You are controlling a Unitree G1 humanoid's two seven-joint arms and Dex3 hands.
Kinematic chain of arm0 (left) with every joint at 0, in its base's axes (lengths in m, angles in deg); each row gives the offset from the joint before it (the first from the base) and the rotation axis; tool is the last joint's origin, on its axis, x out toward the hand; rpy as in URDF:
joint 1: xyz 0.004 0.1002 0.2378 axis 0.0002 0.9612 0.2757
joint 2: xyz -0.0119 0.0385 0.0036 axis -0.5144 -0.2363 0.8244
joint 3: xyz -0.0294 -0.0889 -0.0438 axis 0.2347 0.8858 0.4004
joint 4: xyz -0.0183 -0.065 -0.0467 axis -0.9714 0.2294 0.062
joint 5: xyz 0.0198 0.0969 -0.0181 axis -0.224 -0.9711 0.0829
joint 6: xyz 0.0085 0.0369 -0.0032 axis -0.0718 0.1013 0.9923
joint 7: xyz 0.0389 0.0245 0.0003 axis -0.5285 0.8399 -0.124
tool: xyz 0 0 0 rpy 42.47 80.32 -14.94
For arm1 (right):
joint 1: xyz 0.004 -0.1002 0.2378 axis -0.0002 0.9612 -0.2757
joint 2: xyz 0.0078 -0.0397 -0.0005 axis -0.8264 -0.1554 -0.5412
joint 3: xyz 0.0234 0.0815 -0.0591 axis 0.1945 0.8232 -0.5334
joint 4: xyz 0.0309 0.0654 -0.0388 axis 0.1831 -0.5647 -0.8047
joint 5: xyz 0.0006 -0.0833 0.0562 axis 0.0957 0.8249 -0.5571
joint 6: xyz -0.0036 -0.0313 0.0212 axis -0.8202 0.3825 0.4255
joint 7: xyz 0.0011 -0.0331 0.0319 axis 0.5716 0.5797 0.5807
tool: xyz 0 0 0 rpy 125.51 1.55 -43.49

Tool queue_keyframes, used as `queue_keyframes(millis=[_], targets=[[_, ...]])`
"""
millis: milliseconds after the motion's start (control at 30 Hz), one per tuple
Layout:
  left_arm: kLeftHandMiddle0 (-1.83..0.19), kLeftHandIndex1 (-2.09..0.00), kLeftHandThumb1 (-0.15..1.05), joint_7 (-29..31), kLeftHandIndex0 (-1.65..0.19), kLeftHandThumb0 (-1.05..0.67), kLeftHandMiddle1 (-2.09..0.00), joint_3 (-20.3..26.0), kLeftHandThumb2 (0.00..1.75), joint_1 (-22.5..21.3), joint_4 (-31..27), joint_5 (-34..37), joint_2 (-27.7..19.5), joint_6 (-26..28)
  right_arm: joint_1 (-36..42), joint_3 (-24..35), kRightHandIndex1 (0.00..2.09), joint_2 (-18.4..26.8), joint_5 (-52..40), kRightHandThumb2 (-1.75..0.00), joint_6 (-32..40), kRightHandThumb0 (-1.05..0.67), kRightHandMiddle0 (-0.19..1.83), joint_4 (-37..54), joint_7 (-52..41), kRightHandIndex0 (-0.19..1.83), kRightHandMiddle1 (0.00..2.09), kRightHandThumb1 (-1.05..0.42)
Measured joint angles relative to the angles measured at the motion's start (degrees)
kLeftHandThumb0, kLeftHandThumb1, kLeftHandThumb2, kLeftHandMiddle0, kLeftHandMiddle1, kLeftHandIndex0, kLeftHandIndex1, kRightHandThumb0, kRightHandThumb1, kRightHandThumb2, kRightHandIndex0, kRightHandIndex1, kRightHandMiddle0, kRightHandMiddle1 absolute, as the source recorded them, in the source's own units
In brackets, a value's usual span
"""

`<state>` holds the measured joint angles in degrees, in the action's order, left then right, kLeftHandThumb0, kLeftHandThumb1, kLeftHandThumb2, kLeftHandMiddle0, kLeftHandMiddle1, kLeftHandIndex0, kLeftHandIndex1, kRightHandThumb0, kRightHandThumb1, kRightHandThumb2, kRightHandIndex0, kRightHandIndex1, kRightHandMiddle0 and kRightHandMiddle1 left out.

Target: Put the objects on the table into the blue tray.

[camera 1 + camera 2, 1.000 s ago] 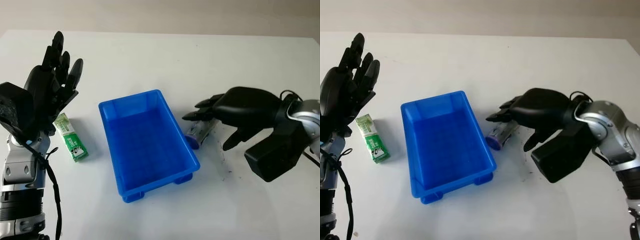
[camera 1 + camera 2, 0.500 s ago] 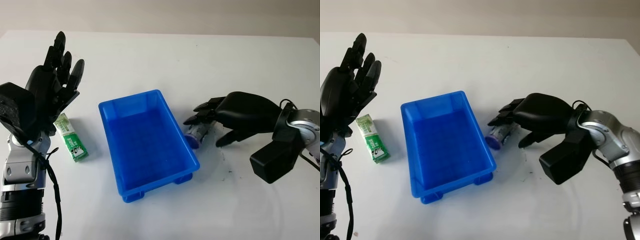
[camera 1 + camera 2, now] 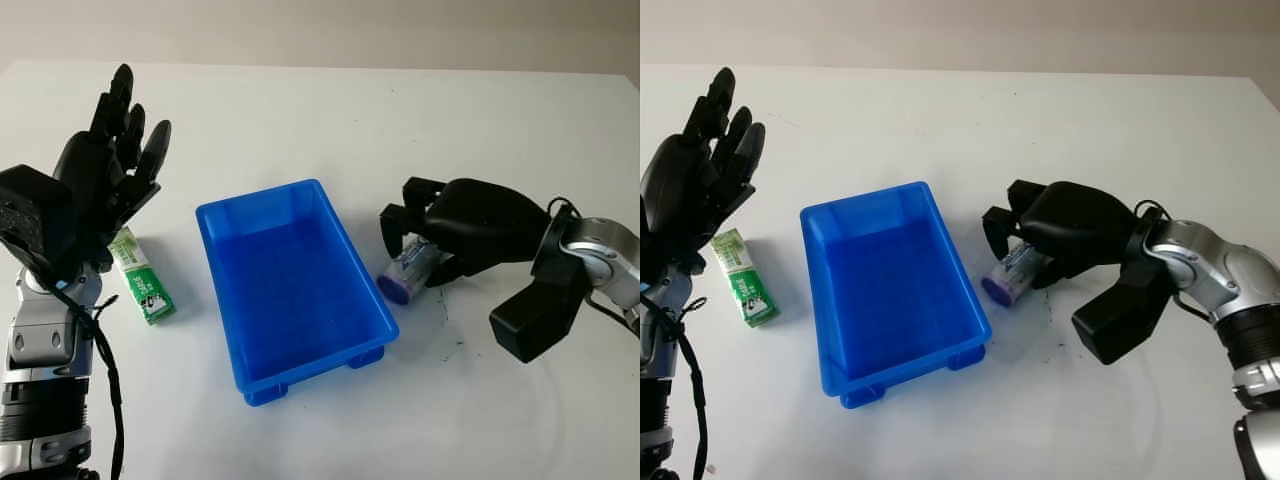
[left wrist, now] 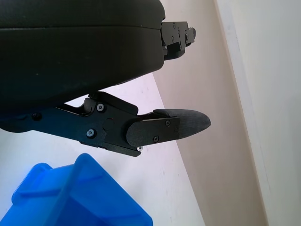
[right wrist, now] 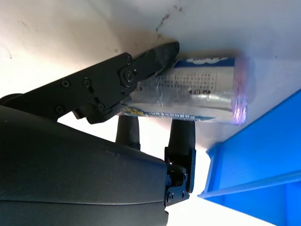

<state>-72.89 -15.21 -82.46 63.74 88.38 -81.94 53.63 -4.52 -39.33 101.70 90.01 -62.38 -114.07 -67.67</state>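
Fingers (image 5: 155, 59) of the right hand (image 3: 470, 225) are curled around a small plastic-wrapped pack with a purple end (image 3: 407, 273), one finger pressed along its printed side in the right wrist view and two more crossing its other side. The pack lies on the white bench (image 3: 400, 120) at the right of centre in the head views, just beside the right long wall of the blue tray (image 3: 290, 285), its purple end turned toward the lower part of the frame and close to the tray wall without clearly touching it. The right forearm comes in from the right edge, with the hand's black shell arched over the pack.

At the frame's middle the blue tray sits slightly askew, its short ends toward the upper and lower parts of the picture, with nothing inside it.

At the left of the frame the left hand (image 3: 95, 190) is raised above the bench with its fingers (image 3: 125, 100) pointing toward the upper edge, open and holding nothing. Just beyond its lower side, a green and white carton (image 3: 142, 285) lies flat on the bench, well apart from the tray's left wall. A corner of the blue tray appears in the left wrist view beneath one of that hand's fingers.
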Motion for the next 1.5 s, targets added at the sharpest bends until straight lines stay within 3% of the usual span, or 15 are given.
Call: queue_keyframes(millis=[67,167,300,667,800,1133,1500], targets=[[0.07,-0.05,1.05,0.0,0.11,-0.54,-0.05,0.0,0.47,0.0,0.02,-0.04,0.0,-0.01,-0.22,-0.1,2.09,-0.01,0.91,-0.06,0.82,-0.33,0.35,0.37,0.34,0.55,2.09,-0.96],[0.07,-0.05,1.05,-0.03,0.11,-0.54,-0.05,0.0,0.47,0.0,0.02,-0.04,0.01,-0.01,-0.22,-0.18,2.09,-0.03,0.87,-0.06,1.91,-0.31,0.31,0.97,-0.17,0.6,2.09,-0.97],[0.07,-0.05,1.05,-0.24,0.11,-0.54,-0.06,-0.01,0.47,0.0,0.02,-0.09,0.07,-0.01,-0.76,-0.17,2.09,-0.94,-0.76,-0.06,1.75,-0.25,0.42,-1.26,1.21,0.68,2.09,-0.98],[0.08,-0.05,1.05,-0.16,0.12,-0.54,-0.05,-0.14,0.47,0.0,0.02,-0.08,0.09,-0.03,-6.08,1.94,2.09,-3.87,-9.5,-0.06,11.14,-0.17,0.43,-3.5,-4.05,0.52,2.09,-1.0],[0.06,-0.06,1.05,-0.16,0.1,-0.54,-0.06,-0.14,0.46,-0.01,0.02,0.02,0.14,-0.04,-7.74,3.0,2.09,-4.99,-12.04,-0.05,14.45,-0.15,0.49,-3.14,-5.21,0.62,2.09,-0.97],[0.06,-0.06,1.05,-0.14,0.1,-0.54,-0.05,-0.53,0.47,-0.36,1.78,-0.01,0.26,-0.47,-10.21,6.84,2.09,-9.39,-16.16,-0.05,20.23,-0.13,0.6,3.4,-3.37,0.82,2.09,-0.95],[0.07,-0.06,1.05,-1.05,0.1,-0.54,-0.05,-0.77,0.48,-0.69,2.0,-0.3,0.65,-0.98,-10.05,5.44,2.09,-16.94,-20.07,-0.05,22.93,-0.17,0.74,15.07,-7.99,0.93,2.09,-0.95]])
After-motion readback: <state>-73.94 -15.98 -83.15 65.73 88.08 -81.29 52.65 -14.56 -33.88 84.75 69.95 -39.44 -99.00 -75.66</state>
